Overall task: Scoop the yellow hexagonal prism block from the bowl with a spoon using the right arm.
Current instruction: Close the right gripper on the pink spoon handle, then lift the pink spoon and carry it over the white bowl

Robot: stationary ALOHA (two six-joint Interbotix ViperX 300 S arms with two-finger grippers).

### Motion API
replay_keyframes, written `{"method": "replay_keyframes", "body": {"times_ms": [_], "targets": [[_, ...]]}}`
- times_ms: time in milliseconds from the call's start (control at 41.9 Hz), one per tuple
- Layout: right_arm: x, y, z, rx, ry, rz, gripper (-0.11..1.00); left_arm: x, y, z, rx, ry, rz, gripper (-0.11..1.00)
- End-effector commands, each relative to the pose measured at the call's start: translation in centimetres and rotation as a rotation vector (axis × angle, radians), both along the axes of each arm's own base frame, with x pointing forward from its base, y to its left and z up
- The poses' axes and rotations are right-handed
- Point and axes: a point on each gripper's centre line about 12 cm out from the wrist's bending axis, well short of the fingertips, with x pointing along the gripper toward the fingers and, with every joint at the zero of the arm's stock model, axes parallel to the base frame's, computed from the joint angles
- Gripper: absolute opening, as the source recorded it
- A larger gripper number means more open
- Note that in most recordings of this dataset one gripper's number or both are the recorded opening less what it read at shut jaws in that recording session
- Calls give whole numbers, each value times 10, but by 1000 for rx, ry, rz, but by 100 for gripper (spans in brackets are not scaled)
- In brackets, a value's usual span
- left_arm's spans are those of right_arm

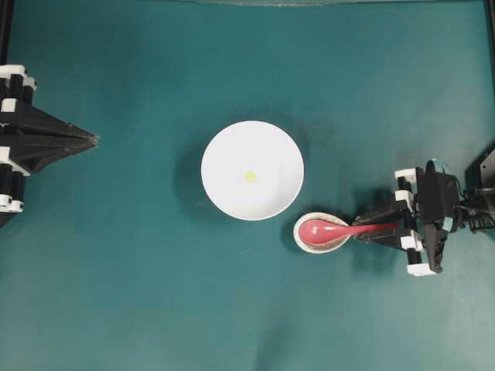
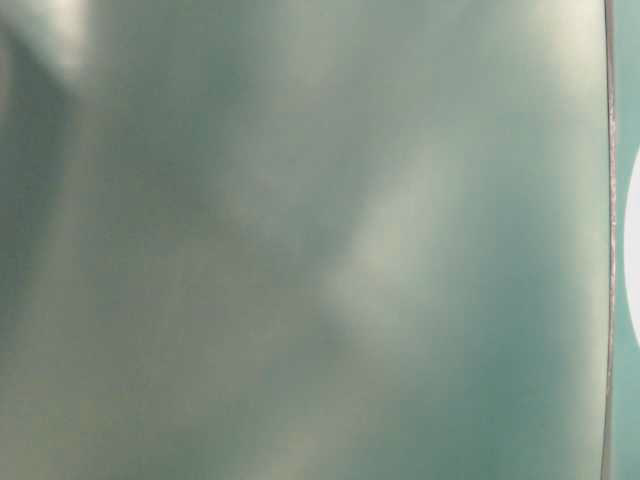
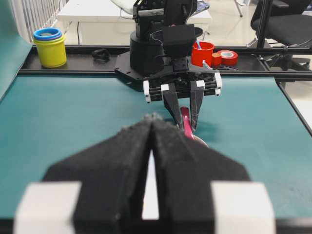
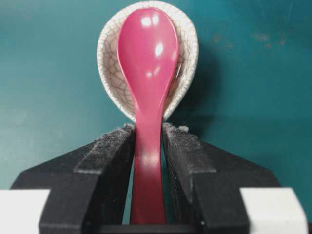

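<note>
We see the right gripper tilted down, its fingers closed on the spoon handle, scoop resting in the small crackled dish; the left gripper lies level, closed, empty; the yellow block sits inside the white bowl.

The right arm reaches low toward centre, jaws narrowed but slightly apart; the left arm rests back, jaws closed.
</note>
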Motion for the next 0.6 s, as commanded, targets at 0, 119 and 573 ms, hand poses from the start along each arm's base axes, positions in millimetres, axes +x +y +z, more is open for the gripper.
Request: {"method": "replay_keyframes", "body": {"times_ms": [0,119,573], "targets": [[4,1,8,6,-43,2,35,2,0,2,0,-3,1,0],[4,1,8,1,-44,5,35,2,0,2,2,-5,1,0],[7,2,10,5,-61,3,25,2,0,2,3,-3,1,0]]}}
